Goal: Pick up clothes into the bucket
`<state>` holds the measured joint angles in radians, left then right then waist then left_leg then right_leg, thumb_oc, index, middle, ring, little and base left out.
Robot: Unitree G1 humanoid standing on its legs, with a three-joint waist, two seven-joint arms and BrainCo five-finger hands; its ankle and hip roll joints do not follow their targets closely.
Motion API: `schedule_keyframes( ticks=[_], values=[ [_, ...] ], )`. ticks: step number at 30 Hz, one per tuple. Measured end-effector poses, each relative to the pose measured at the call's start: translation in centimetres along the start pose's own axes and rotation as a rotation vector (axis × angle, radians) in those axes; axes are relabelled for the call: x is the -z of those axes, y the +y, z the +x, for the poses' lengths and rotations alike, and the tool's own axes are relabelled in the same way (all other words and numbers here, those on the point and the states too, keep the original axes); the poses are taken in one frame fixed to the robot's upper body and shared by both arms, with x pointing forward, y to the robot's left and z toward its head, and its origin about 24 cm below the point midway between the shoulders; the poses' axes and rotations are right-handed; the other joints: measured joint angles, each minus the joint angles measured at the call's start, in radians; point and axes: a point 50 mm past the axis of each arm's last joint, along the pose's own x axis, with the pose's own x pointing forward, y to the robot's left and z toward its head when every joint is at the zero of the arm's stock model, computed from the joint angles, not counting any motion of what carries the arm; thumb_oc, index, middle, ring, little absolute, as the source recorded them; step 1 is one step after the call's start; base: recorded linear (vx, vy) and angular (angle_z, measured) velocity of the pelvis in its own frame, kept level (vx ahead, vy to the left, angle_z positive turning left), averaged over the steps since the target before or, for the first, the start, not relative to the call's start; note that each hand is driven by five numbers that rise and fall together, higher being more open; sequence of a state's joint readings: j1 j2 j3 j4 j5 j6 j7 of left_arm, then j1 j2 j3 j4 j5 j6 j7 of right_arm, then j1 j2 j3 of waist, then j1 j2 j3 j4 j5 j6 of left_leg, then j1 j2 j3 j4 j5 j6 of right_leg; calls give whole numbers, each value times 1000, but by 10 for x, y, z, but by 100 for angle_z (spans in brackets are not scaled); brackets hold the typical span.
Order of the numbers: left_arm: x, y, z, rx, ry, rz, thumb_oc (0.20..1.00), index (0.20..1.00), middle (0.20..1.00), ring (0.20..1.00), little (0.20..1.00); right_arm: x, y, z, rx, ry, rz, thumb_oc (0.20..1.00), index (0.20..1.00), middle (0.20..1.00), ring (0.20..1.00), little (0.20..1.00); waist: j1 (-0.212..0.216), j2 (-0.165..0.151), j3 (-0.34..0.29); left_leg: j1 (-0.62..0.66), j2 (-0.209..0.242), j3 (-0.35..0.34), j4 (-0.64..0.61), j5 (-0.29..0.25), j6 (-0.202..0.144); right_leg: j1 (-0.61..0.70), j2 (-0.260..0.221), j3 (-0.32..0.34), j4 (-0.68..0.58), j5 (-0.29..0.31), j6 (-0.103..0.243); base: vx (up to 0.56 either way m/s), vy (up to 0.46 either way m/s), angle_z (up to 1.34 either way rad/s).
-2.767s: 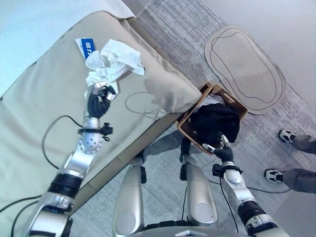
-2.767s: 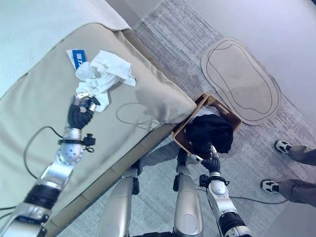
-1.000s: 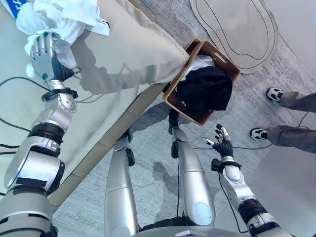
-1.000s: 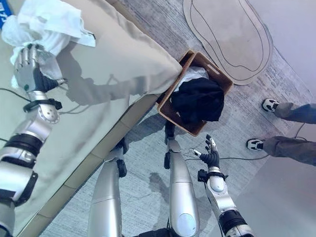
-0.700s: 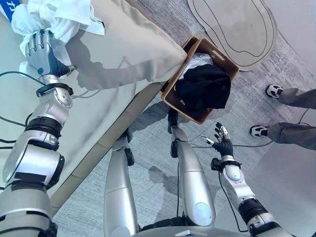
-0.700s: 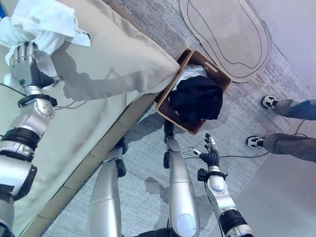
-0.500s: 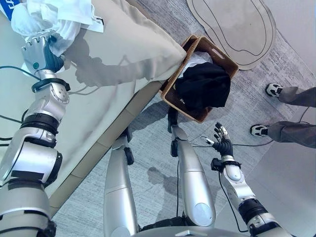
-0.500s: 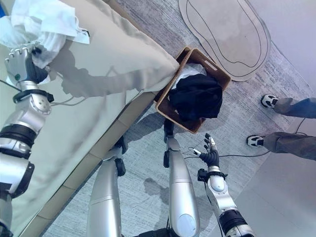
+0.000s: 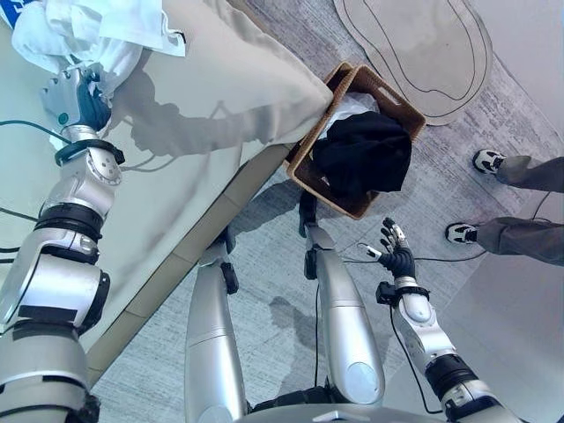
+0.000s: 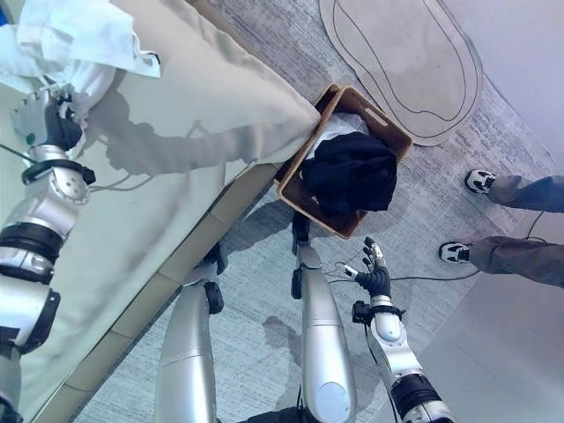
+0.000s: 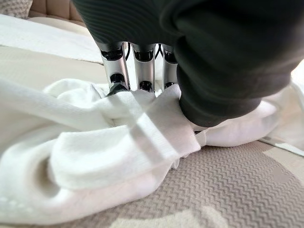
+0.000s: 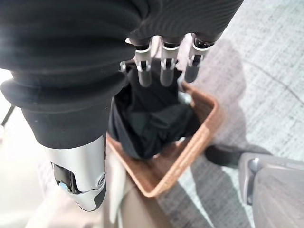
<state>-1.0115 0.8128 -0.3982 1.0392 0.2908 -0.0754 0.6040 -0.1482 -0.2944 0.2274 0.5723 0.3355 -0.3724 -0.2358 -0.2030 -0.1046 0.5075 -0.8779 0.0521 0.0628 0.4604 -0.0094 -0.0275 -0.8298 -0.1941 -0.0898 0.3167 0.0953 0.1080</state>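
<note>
A crumpled white cloth (image 9: 106, 26) lies on the beige sofa cushion (image 9: 229, 79) at the far left. My left hand (image 9: 77, 97) sits at its near edge. In the left wrist view its fingers (image 11: 116, 66) curl into a bunched fold of the cloth (image 11: 118, 142), pinched against the thumb, with the tips buried. A brown wicker basket (image 9: 348, 207) stands on the floor by the sofa's corner, with a black garment (image 9: 366, 154) heaped in it. My right hand (image 9: 397, 257) hangs open over the carpet just short of the basket (image 12: 199, 142), its fingers straight.
A person's legs and shoes (image 9: 489, 160) stand on the carpet to the right of the basket. An oval mat (image 9: 414, 44) lies beyond it. A blue and white packet (image 9: 11, 9) lies by the white cloth.
The left hand's fingers have gone from lying straight on the white cloth to curling into it, and the hand has edged towards the cloth. The right hand has moved back from the basket and a little lower.
</note>
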Motion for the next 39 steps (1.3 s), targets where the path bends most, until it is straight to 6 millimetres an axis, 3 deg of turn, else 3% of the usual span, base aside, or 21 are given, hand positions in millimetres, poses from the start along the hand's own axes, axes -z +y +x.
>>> schedule_keyframes(
  ticks=[6, 9, 12, 14, 17, 25, 31, 37, 39],
  values=[
    [1, -15, -25, 24, -15, -142, 200, 200, 200, 200, 200, 2, -1, -1, 5, 16, -4, 1000, 1000, 1000, 1000, 1000, 10, 1, -3, 94, -2, -2, -36, -5, 4, 83, -7, -1, -8, -13, 3, 24, -26, 1],
    [-11, -30, -55, 76, -77, -292, 200, 200, 200, 200, 200, 13, -8, -4, 33, 69, -14, 1000, 1000, 1000, 1000, 1000, 47, 5, -20, 183, -7, -4, -92, -5, 4, 155, -8, -5, -34, -23, 7, 33, -17, 1],
    [-25, -28, -88, 118, -171, -448, 200, 200, 200, 200, 200, 17, -13, -6, 52, 93, -22, 1000, 1000, 1000, 1000, 1000, 61, 8, -22, 252, -15, -10, -134, 10, 10, 211, -16, -21, -36, -30, 1, 1, -26, 13],
    [-36, -35, -123, 205, -230, -582, 200, 200, 200, 200, 200, 24, -21, -11, 78, 123, -22, 1000, 1000, 1000, 1000, 1000, 83, 21, -34, 329, -20, -12, -173, 11, 9, 278, -22, -29, -44, -45, -1, 53, -39, 13],
    [-44, -42, -149, 283, -205, -760, 200, 200, 200, 200, 200, 31, -26, -16, 75, 156, -37, 1000, 1000, 1000, 1000, 1000, 116, 46, -55, 388, -24, -18, -201, 15, 8, 337, -26, -46, -52, -60, 1, 43, -40, 14],
    [-65, -39, -167, 419, -232, -1029, 200, 200, 200, 200, 200, 43, -28, -21, 71, 219, -62, 1000, 1000, 1000, 1000, 1000, 126, 69, -86, 502, -32, -39, -262, 31, 2, 457, -32, -84, -88, -70, 6, 40, -37, 10],
    [-85, -28, -176, 521, -323, -1179, 200, 200, 200, 200, 200, 53, -30, -30, 52, 274, -93, 1000, 1000, 1000, 1000, 1000, 137, 86, -147, 588, -29, -39, -312, 37, 0, 544, -21, -89, -140, -68, 8, 59, -28, 0],
    [-96, -13, -176, 562, -421, -1249, 200, 200, 200, 200, 200, 17, -12, -19, -152, 81, -328, 1000, 1000, 1000, 1000, 1000, 137, 104, -244, 678, -14, -40, -380, 39, -3, 636, -1, -101, -210, -62, 16, 81, -30, -1],
    [-102, -4, -176, 571, -469, -1282, 200, 200, 200, 200, 200, -4, -4, -15, -222, -18, -413, 1000, 1000, 1000, 1000, 1000, 135, 113, -256, 710, -11, -40, -405, 56, -9, 669, 7, -111, -233, -55, 15, 56, -28, 3]
  ],
)
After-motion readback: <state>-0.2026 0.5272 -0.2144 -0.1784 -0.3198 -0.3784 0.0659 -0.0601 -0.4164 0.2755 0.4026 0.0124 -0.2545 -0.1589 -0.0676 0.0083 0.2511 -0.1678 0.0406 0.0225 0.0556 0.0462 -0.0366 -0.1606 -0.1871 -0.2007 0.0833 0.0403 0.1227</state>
